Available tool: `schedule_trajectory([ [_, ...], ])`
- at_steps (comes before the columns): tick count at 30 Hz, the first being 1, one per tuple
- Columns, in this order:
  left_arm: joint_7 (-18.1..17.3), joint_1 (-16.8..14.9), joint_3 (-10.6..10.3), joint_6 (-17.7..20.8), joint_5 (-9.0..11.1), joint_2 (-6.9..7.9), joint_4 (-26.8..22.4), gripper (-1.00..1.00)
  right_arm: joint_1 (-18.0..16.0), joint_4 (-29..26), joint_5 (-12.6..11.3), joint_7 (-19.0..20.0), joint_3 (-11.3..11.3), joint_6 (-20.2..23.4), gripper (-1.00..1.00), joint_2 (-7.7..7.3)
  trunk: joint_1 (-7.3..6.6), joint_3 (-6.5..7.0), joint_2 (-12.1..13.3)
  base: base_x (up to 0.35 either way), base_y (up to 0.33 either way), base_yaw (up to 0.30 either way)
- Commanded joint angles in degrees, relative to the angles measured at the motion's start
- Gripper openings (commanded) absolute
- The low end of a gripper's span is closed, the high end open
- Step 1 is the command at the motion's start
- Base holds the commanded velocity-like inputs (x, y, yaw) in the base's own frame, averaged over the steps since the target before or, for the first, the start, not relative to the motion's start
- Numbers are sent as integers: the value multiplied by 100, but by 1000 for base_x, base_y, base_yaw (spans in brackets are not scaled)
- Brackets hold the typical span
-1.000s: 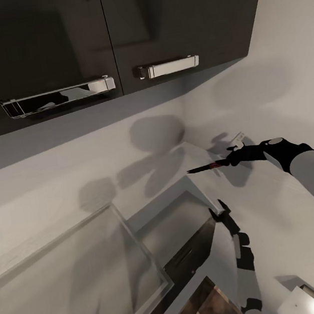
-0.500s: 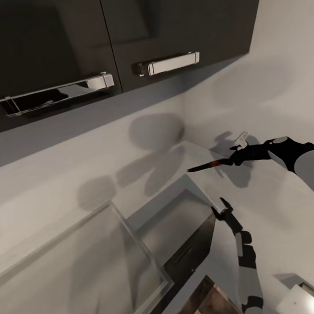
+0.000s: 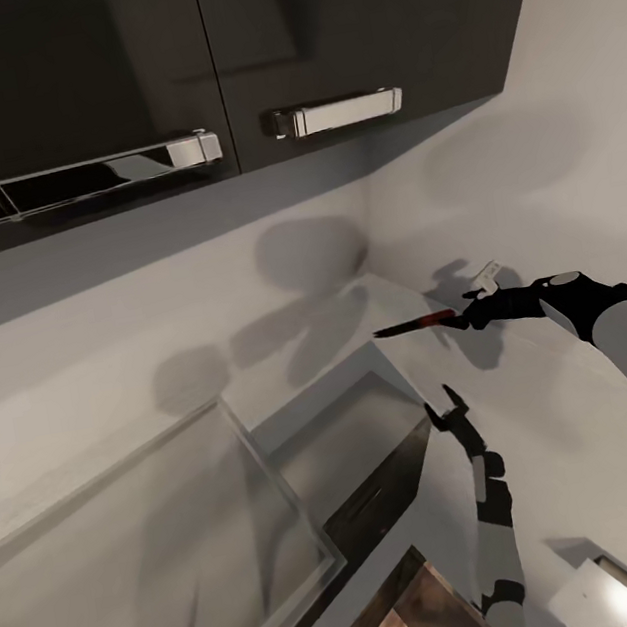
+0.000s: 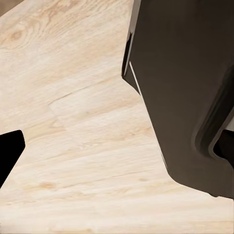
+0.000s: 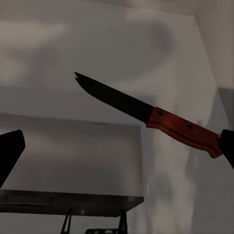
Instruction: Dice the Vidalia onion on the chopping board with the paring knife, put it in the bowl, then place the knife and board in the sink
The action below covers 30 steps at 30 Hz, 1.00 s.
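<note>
Over the back corner of the grey countertop (image 3: 573, 414), the right gripper (image 3: 468, 315) is raised in the air and open, with only one finger at the red handle of the paring knife (image 3: 413, 324), whose dark pointed blade sticks out sideways toward the wall, above the far end of the sink (image 3: 352, 429). In the right wrist view the knife (image 5: 146, 112) slants across the frame, blade tip free, handle end running to a dark finger at the frame edge, with the steel basin's rim (image 5: 68, 202) below it. The left gripper (image 3: 449, 412) reaches up beside the sink's near corner on its slim black-and-white arm, fingers spread a little apart and holding nothing. The left wrist view looks down on a pale wood floor (image 4: 73, 146) and a dark cabinet side (image 4: 185, 87). Dark wall cabinets (image 3: 212, 56) with chrome handles (image 3: 332, 112) hang overhead. A brown wooden surface (image 3: 417, 616), possibly the chopping board, shows at the lower edge of the head view.
</note>
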Motion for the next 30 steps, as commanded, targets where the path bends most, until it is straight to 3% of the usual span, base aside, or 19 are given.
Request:
schedule_trajectory([
  [1, -1, -11, -24, -41, 39, -2, 25, 100, -5, 0, 15, 4, 37, -46, 100, -3, 3, -20, -11, 0, 0, 0],
  [30, -1, -11, -25, -40, 40, -1, 28, 100, -5, 0, 15, 4, 31, -38, 100, -4, 3, -287, -11, 0, 0, 0],
])
